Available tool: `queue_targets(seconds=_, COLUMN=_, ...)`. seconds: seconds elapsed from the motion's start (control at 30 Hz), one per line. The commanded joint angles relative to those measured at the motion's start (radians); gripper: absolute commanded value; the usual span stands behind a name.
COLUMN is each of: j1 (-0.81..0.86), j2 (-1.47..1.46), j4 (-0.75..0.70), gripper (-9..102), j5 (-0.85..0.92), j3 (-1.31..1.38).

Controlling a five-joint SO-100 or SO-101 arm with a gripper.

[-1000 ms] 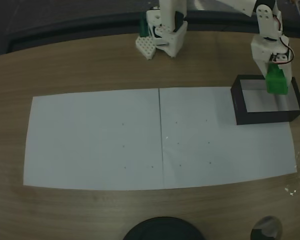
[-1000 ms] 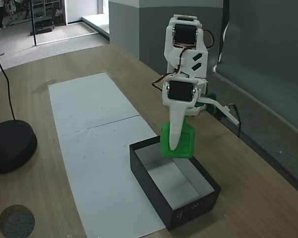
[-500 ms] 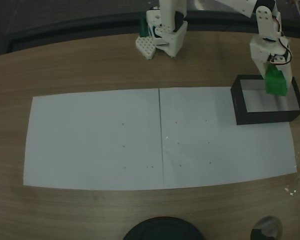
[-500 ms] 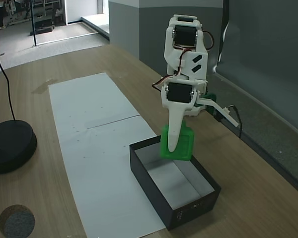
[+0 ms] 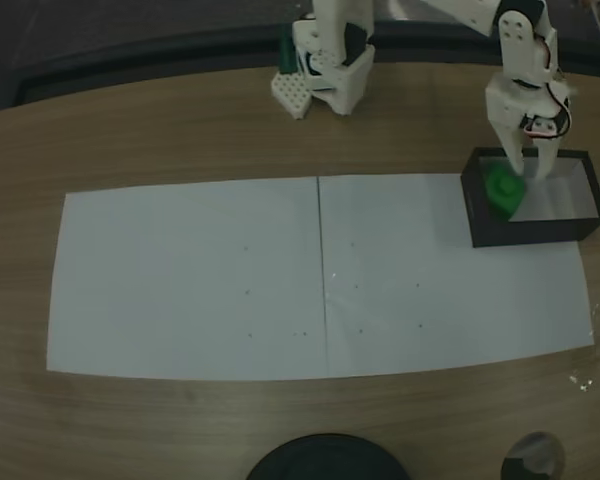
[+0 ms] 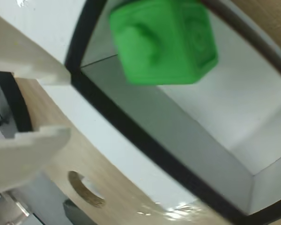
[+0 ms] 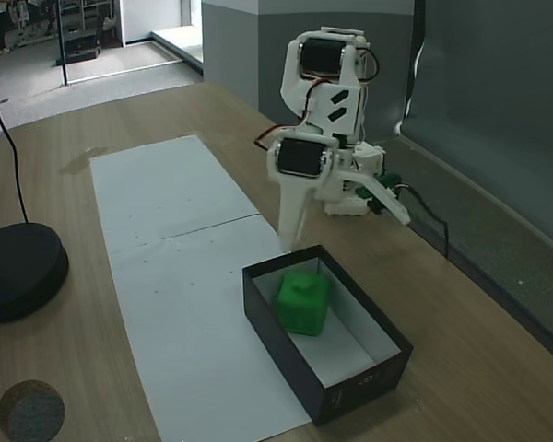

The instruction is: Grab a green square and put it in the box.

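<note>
The green square (image 7: 303, 301) lies inside the box (image 7: 286, 345), at the end of the box nearest the white arm, tilted so that its raised stud faces up and a little to one side; in a fixed view it shows against the left inner wall of the box (image 5: 529, 237), and in the wrist view the block (image 6: 164, 41) sits over the white floor of the box (image 6: 145, 145) with nothing touching it. The gripper (image 7: 336, 216) hangs above the near end of the box with its two white fingers only a little apart and nothing between them, both pointing down toward the box rim. From above, in a fixed view, the gripper (image 5: 526, 165) stands over the far wall of the box, its fingertips straddling the spot just behind the block. The box rests on the right end of a long white paper sheet (image 5: 230, 280) spread across the wooden bench (image 5: 160, 130), and its black outer walls frame a white inside. The arm's base (image 5: 325, 70) stands at the far edge of the bench beyond the sheet. A round black lamp foot (image 7: 17, 270) sits on the bench at the left of a fixed view, well apart from the box.
</note>
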State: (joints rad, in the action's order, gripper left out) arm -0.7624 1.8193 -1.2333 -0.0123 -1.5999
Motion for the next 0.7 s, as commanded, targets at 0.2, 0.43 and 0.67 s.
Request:
queue_targets(seconds=0.2, j1=0.512, j2=0.595, j4=-0.109, gripper=3, j5=-0.012, j3=-0.011)
queue_targets(seconds=0.43, j1=0.969, j2=1.167, j4=-0.097, gripper=3, j5=-0.002, j3=-0.405)
queue_targets(seconds=0.67, j1=0.979, j2=1.58, j4=-0.097, gripper=0, j5=0.123, j3=-0.675)
